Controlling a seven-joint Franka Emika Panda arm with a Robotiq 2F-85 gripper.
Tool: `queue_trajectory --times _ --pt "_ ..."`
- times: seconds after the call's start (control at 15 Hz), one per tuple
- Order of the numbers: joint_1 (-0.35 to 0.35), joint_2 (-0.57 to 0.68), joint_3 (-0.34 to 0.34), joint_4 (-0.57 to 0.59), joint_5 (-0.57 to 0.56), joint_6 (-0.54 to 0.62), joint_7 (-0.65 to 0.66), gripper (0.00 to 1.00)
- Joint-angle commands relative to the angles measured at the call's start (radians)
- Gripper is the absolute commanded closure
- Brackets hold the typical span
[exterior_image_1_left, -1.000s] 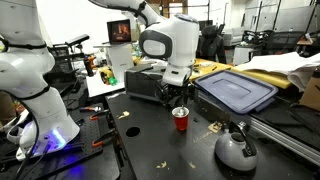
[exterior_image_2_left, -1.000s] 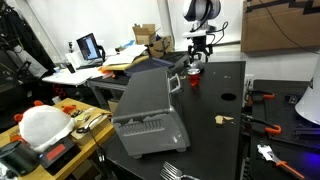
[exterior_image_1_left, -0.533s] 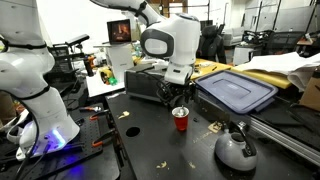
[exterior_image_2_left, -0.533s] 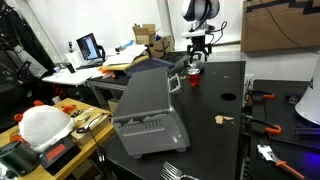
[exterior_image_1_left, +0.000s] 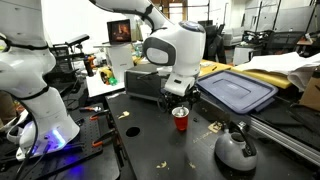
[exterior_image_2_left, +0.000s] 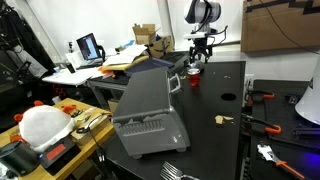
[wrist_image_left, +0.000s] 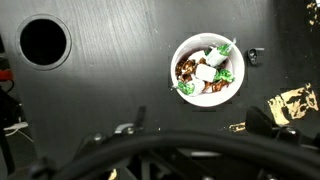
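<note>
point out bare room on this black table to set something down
Bare black table lies between the red cup and the round hole. More opens between the grey appliance and the yellow scrap. Crowded behind the cup: open gripper above, blue-lidded bin beside.

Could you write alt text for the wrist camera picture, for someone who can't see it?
Seen from straight above, a small round cup full of wrapped sweets stands on a black table. A round hole pierces the table at upper left; the open jaws blur along the bottom edge.
</note>
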Motion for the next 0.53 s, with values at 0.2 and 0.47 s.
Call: queue_trajectory --times 0.2,0.47 --pt "-0.073 0.073 0.007 0.044 0.153 -0.050 -0.001 0.00" --pt "-0.107 0.119 0.011 0.059 0.281 -0.092 -0.014 0.00"
